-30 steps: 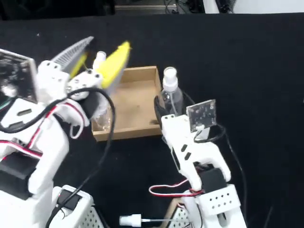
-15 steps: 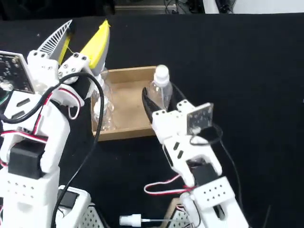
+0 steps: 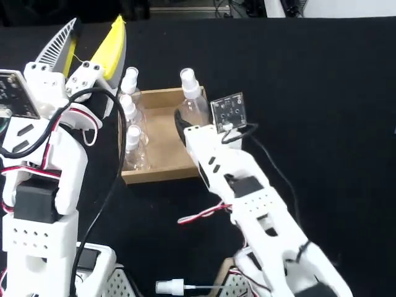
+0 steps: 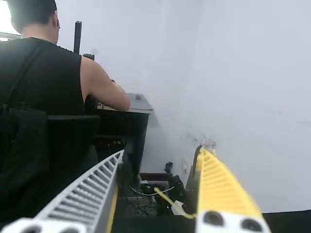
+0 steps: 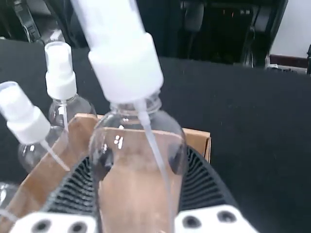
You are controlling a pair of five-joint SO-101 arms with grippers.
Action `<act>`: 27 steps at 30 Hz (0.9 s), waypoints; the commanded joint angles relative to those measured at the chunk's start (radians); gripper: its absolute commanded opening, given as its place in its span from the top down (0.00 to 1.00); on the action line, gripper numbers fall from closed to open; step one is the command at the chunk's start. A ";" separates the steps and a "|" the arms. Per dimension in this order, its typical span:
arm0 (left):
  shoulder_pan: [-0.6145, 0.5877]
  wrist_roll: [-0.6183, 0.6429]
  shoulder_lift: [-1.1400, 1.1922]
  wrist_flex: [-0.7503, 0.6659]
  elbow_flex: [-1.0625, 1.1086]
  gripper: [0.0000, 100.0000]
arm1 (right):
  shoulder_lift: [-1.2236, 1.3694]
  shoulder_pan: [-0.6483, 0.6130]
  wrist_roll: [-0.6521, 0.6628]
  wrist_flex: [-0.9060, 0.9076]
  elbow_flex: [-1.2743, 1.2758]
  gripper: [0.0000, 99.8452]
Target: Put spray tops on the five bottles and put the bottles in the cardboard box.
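High view: right gripper (image 3: 187, 125) clamps a bottle (image 3: 189, 85) over the cardboard box (image 3: 159, 175) corner; left gripper (image 3: 94, 25) gapes empty.

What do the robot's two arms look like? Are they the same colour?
Both are white and blocky. The left arm has one yellow jaw and one grey slatted jaw, a long black cable and red-and-white wires. The right arm has black ribbed jaws, a red-and-white wire and a small square board on its wrist.
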 commanded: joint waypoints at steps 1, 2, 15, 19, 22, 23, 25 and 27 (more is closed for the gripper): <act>-0.010 0.009 -0.014 -0.023 -0.016 0.78 | 0.062 -0.011 -0.009 -0.239 -0.005 0.99; -0.010 0.009 -0.014 -0.023 -0.016 0.78 | 0.088 -0.011 -0.009 -0.318 0.022 0.99; -0.007 0.009 -0.014 -0.020 -0.016 0.78 | 0.495 -0.005 -0.009 -0.776 -0.002 0.99; -0.007 0.009 -0.014 -0.020 -0.016 0.78 | 0.590 -0.005 -0.003 -0.842 -0.042 0.99; -0.005 0.009 -0.014 -0.021 -0.005 0.78 | 0.647 -0.008 -0.003 -0.848 -0.062 0.99; -0.005 0.009 -0.014 -0.021 -0.004 0.78 | 0.664 -0.008 -0.003 -0.850 -0.070 0.99; -0.005 0.009 -0.014 -0.021 -0.002 0.78 | 0.693 -0.008 -0.003 -0.850 -0.090 0.99; -0.005 0.009 -0.014 -0.021 -0.002 0.78 | 0.720 -0.008 -0.003 -0.850 -0.114 0.99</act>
